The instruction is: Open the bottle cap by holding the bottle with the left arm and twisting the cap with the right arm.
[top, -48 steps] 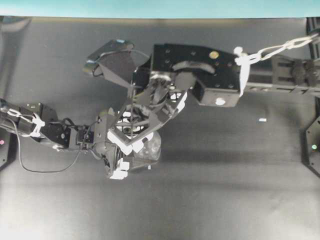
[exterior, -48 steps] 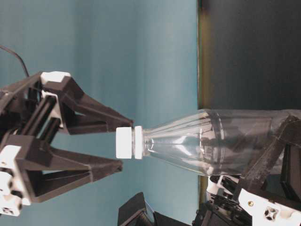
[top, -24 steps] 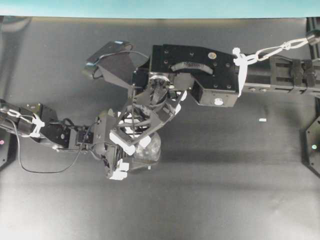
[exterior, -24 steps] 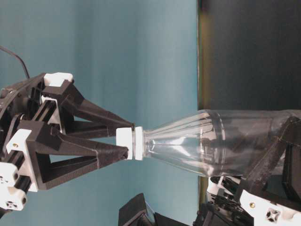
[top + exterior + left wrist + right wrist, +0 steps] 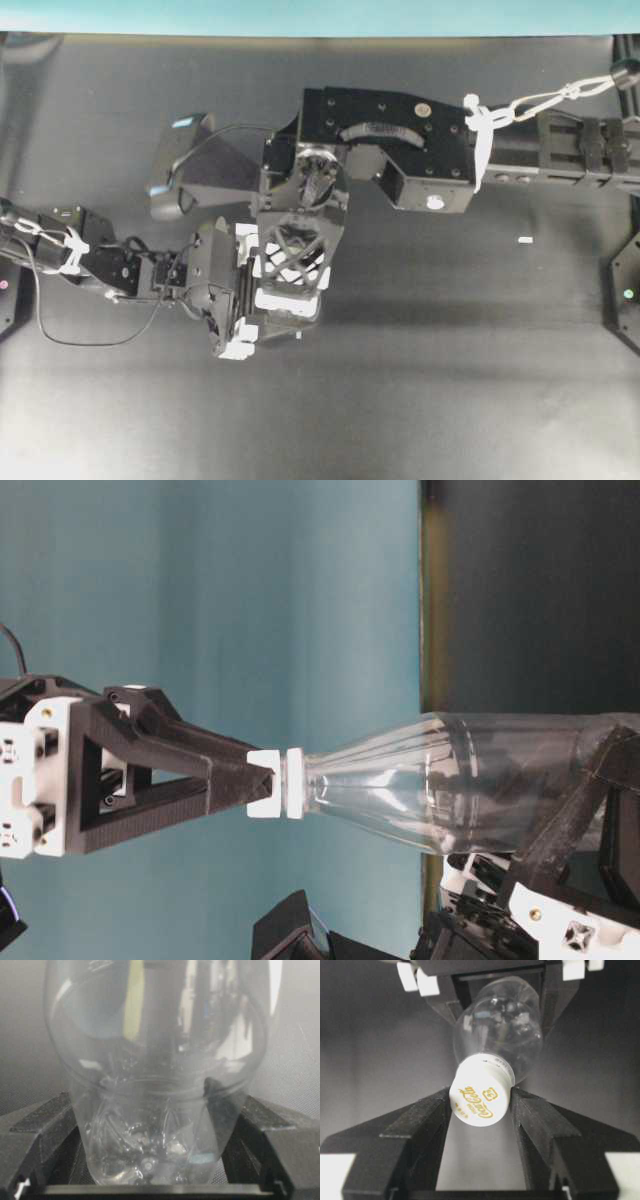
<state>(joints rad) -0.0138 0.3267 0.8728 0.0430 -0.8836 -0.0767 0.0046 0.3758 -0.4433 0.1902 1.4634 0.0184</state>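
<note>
Lattice right end effector [image 5: 481, 1105] has closed on round white cap [image 5: 480, 1092]

The bottle [image 5: 470, 780] is clear, glossy plastic, smooth with faint ribs on its shoulder. The bottle cap [image 5: 480, 1095] is smooth white plastic with gold print. The right gripper [image 5: 262, 782] has matt black plastic fingers [image 5: 420, 1130] with a layered, slightly rough finish. The table [image 5: 450, 380] is dark, matt and finely textured.

left arm [image 5: 100, 265]: jaws clamped, apparently | right arm [image 5: 400, 150]: jaws closed on the cap
</note>
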